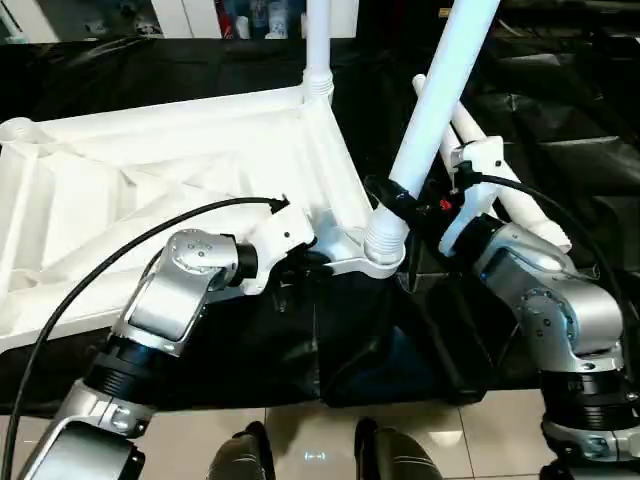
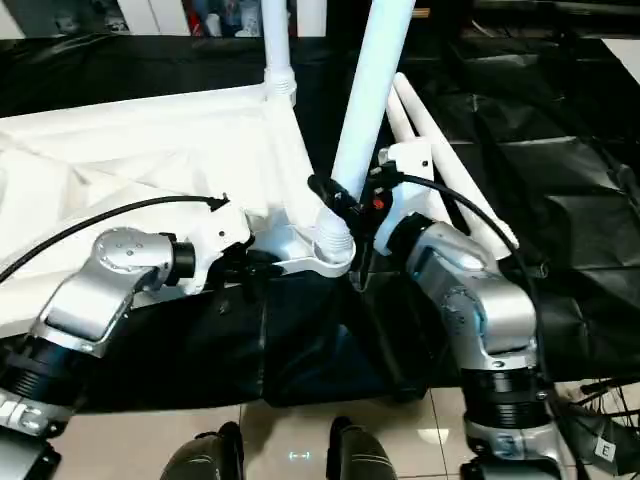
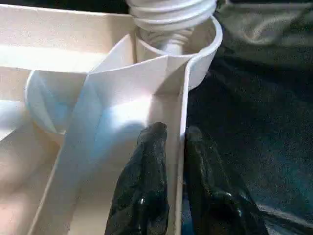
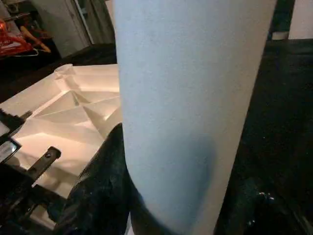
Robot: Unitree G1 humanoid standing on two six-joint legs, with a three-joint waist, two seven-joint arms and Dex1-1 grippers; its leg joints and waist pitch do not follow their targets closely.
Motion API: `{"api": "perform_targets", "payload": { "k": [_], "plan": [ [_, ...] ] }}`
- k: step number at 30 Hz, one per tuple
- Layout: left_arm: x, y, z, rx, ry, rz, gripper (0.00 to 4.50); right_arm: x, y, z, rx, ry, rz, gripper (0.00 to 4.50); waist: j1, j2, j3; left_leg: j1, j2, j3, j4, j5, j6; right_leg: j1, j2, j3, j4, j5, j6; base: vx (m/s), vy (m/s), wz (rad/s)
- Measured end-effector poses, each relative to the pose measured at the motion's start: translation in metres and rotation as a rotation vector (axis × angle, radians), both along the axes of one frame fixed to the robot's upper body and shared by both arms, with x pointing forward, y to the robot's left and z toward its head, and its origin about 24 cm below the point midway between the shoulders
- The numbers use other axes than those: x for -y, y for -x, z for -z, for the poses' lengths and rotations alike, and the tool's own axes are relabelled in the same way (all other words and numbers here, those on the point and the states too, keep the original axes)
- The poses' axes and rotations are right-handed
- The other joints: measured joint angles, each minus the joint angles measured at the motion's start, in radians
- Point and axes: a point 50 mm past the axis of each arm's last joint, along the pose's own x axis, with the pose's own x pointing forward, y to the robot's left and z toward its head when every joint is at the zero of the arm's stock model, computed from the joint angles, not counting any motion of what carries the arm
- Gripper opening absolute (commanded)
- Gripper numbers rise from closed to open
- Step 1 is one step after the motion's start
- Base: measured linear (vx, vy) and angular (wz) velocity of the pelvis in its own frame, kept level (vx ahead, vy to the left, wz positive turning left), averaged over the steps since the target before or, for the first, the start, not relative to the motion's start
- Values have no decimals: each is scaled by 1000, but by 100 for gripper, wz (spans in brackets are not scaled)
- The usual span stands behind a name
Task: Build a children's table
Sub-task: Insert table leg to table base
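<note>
- Left gripper (image 3: 171, 161) pinches the tabletop (image 1: 150, 170) rim near the corner socket (image 1: 375, 262).
- Right gripper (image 1: 400, 200) grasps the tilted leg (image 1: 440, 90) seated in that socket.

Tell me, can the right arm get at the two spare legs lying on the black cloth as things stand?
Probably not right now. The right gripper is shut on the tilted leg standing at the tabletop's near corner socket. The spare legs lie just beyond that arm, so it would have to let go first.

The tabletop (image 1: 150, 170) and legs (image 1: 440, 90) are plain white, the cloth (image 1: 560, 110) beneath glossy black, the forearms (image 1: 545, 290) silver, the floor (image 1: 300, 440) beige tile.
</note>
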Motion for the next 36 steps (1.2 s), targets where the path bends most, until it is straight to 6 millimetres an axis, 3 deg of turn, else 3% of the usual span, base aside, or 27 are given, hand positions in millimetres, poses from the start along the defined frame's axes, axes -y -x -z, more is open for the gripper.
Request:
{"api": "perform_targets", "payload": {
  "k": [19, 26, 36],
  "plan": [
    [-11, 2, 1, -10, -47, 18, 71, -3, -4, 0, 2, 14, -54, 186, -10, -10, -2, 1, 1, 0, 6, 0, 0, 0, 0, 1, 8, 0, 0, 0, 0, 0],
    [-11, 1, 1, -6, -55, 17, 8, -4, -5, 3, -2, 30, -60, 186, -12, -10, -2, 1, 1, 0, 6, 0, 0, 0, 0, 0, 9, 0, 0, 0, 0, 0],
    [-12, 3, 3, -10, -77, 41, 0, -3, -6, 9, -38, 53, -73, 185, -19, -23, -10, 1, 1, 0, 8, 0, 0, 1, 0, 0, 9, 0, 0, 0, 0, 0]
  ]
}}
